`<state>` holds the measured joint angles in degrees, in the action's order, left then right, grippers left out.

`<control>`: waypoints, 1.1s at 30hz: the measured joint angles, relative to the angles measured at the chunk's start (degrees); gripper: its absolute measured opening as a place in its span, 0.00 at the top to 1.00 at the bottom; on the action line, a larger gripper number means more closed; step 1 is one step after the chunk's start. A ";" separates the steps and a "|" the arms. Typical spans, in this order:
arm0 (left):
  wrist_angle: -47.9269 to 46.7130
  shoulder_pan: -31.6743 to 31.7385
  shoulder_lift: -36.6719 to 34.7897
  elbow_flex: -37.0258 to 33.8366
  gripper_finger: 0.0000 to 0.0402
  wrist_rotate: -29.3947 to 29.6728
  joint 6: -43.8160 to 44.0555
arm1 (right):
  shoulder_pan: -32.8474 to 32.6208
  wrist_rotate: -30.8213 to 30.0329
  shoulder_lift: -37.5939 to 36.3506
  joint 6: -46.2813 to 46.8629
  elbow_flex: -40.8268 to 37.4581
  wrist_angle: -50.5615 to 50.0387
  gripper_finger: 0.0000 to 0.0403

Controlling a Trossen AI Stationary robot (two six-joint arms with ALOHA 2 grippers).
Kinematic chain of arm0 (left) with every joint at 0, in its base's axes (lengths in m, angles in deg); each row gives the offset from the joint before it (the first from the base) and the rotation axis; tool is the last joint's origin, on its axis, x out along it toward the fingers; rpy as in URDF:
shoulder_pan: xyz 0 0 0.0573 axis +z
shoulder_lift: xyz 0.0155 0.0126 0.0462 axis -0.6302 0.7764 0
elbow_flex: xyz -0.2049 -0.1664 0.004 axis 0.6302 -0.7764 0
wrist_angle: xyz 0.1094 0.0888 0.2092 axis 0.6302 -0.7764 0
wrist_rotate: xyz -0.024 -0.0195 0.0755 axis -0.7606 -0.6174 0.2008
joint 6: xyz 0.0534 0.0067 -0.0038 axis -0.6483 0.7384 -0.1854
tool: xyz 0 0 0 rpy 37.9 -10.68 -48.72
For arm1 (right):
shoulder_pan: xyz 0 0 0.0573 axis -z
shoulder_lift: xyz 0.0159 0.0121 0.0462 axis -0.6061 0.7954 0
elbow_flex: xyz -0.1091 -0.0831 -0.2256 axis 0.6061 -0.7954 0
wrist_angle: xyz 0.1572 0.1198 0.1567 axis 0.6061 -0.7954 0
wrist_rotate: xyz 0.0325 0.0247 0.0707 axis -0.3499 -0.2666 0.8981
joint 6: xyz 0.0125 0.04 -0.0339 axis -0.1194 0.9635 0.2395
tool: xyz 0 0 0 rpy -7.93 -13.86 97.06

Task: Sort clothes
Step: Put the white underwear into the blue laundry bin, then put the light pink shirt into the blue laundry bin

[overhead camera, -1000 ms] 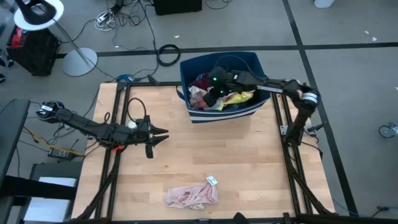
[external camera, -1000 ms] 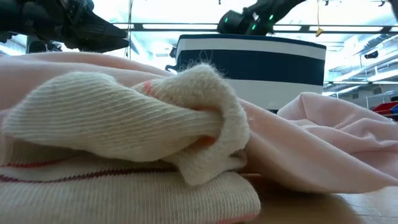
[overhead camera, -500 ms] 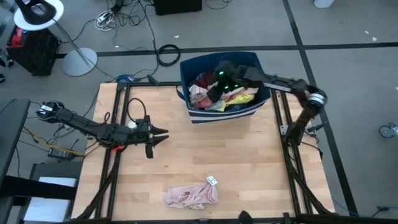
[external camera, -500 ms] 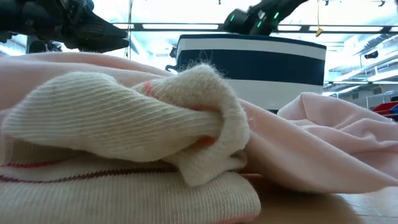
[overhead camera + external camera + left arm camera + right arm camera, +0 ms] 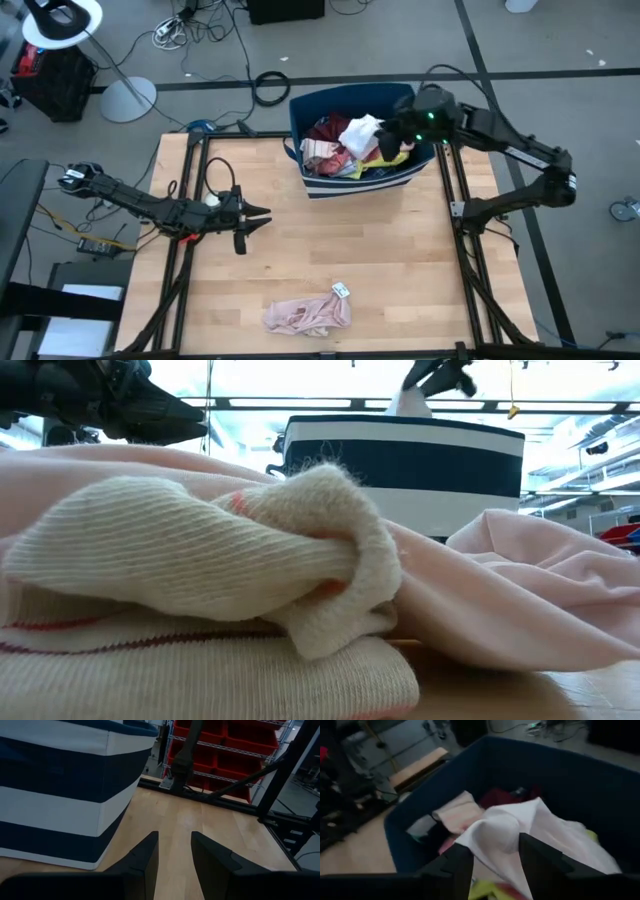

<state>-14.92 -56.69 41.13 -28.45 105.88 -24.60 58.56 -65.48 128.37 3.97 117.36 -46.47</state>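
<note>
Since the earlier frame the right gripper (image 5: 385, 135) has risen out of the bin (image 5: 310, 105), bringing a white garment (image 5: 358, 130) up with it. High view: it hangs top centre, over the other clothes (image 5: 325, 150); a pink garment (image 5: 307, 315) lies bottom centre; the left gripper (image 5: 255, 214) waits centre-left, jaws parted and empty. Low view: white cloth dangles at the top edge. Right wrist view: fingers (image 5: 540, 865) part, letting the white fabric go. Let the cloth fall back into the bin before swinging away.
</note>
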 joint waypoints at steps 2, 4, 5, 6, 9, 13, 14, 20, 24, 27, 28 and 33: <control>0.00 0.00 -0.01 0.01 0.70 -0.02 0.00 | -1.84 -4.86 -1.07 0.04 0.04 -2.21 0.61; 0.00 0.00 0.00 0.00 0.70 -0.02 0.00 | -2.84 -9.13 -1.27 0.55 0.04 -4.55 0.61; 0.00 0.00 -0.01 0.01 0.70 -0.02 0.00 | -2.80 -10.25 -1.26 1.37 0.04 -5.82 0.61; 0.00 0.00 -0.02 0.02 0.70 -0.02 0.00 | -2.56 -10.77 -1.14 2.13 0.04 -7.02 0.61; 0.00 0.00 0.00 0.00 0.70 -0.02 0.35 | -0.97 -10.83 0.33 3.21 0.09 -10.54 0.61; -0.13 0.00 0.00 0.00 0.70 -0.10 1.33 | 1.41 -8.34 3.25 3.94 0.07 -16.65 0.61; -0.17 -0.01 -0.02 0.00 0.70 -0.47 1.34 | 1.83 -7.66 3.74 3.87 0.07 -17.81 0.61; -0.86 -0.02 -0.02 0.00 0.70 -0.74 1.34 | 1.25 -7.05 2.03 2.57 0.04 -14.83 0.61; -1.79 -0.01 0.00 0.00 0.70 -0.74 1.27 | -0.88 -3.64 -1.47 2.53 0.09 -10.19 0.61; -1.79 -0.02 -0.02 0.00 0.70 -0.74 1.25 | -5.03 -1.79 -3.21 2.53 0.11 -10.47 0.61; -1.74 -0.02 0.00 0.00 0.70 -0.74 1.22 | -6.99 -1.95 -3.66 2.53 0.07 -10.72 0.61; -1.66 -0.02 0.00 0.00 0.70 -0.74 1.18 | -18.49 -2.91 -5.53 2.73 -4.25 -9.23 0.61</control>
<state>-16.58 -56.72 41.13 -28.45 105.14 -23.42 40.06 -68.40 122.83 6.70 113.10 -55.70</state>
